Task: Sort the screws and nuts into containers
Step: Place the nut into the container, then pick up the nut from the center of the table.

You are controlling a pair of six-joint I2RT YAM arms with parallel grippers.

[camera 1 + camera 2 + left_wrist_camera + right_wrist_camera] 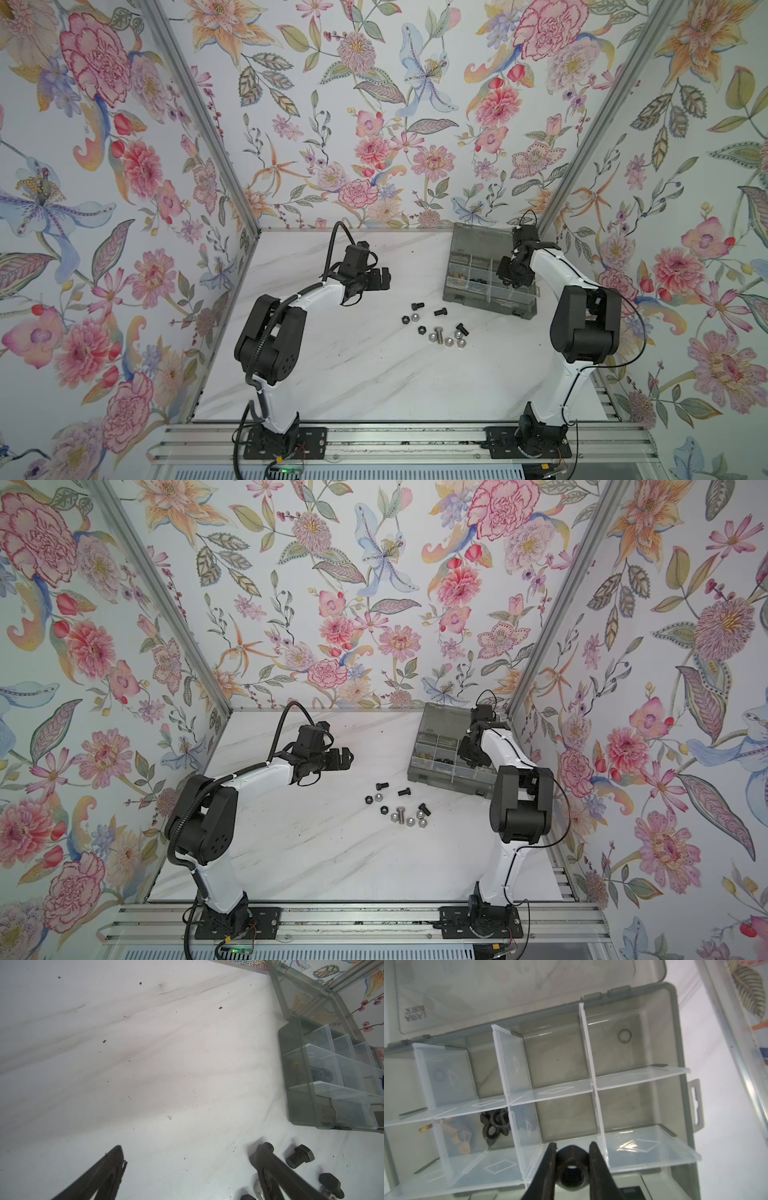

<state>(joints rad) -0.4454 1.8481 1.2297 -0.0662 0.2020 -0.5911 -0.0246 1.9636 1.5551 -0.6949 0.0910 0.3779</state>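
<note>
Nut (571,1153) clamped in right hand (573,1144) over organizer box (679,1047) | left hand (189,1147) apart, hovering above table (145,1084)

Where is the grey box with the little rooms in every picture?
Top view: the grey box sits at the table's back right.
Top view: grey box, same back-right place.
Left wrist view: grey box at the right edge.
Right wrist view: grey box fills most of the picture.
Shared landmark: its open lid, in every view.

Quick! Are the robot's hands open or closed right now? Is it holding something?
Left gripper: open, holding nothing.
Right gripper: closed on a black nut, over the organizer box.
</note>
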